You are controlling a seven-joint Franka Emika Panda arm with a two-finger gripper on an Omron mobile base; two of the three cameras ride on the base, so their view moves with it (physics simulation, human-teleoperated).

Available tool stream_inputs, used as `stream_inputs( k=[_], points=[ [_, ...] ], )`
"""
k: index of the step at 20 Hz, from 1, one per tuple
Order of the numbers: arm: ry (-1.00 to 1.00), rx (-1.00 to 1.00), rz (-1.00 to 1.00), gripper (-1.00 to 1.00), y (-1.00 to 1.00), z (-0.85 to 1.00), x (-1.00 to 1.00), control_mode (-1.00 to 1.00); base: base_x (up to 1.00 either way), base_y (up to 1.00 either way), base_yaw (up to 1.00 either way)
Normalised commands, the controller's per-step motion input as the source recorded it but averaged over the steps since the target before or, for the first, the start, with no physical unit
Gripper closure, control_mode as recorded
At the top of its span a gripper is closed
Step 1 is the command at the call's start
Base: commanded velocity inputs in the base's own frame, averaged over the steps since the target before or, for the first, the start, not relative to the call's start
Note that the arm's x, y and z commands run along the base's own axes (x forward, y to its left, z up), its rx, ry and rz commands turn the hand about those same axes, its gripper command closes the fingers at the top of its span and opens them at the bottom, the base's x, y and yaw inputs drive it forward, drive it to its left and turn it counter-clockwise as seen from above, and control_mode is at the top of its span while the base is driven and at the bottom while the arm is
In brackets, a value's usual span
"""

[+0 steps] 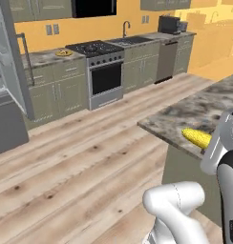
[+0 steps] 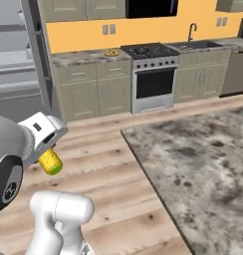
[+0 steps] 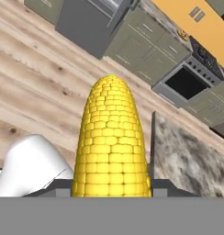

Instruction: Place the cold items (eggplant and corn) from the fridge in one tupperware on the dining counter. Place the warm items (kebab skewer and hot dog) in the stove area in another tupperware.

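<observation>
One yellow ear of corn (image 3: pixel 113 142) sits clamped between the gripper (image 3: pixel 112 190) fingers, partly closed around it. Keep that grip steady and carry it level over the grey speckled stone dining counter (image 2: pixel 203 164); I'd judge no tupperware is in sight yet.

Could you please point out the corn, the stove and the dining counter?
Yellow corn cob (image 3: pixel 111 142), hand view, middle of the kernels.
Steel stove with black oven door (image 2: pixel 152 82), right base view, oven door.
Grey marbled stone dining counter (image 2: pixel 203 164), right base view, bare top.

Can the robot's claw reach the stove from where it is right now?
Probably not. The stove stands against the far wall, across a wide stretch of wooden floor. The claw is also busy holding the corn, close to the grey counter.
</observation>
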Motion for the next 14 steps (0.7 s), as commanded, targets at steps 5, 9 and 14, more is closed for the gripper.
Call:
stream_inputs(
  k=[5,9,14],
  points=[
    [0.00,0.00,0.00,1.00,0.00,0.00,0.00,1.00,-0.79,-0.94,-0.05],
    [0.00,0.00,0.00,1.00,0.00,0.00,0.00,1.00,-0.80,-0.96,-0.04],
    [0.00,0.00,0.00,1.00,0.00,0.00,0.00,1.00,-0.77,-0.96,-0.04]
  ],
)
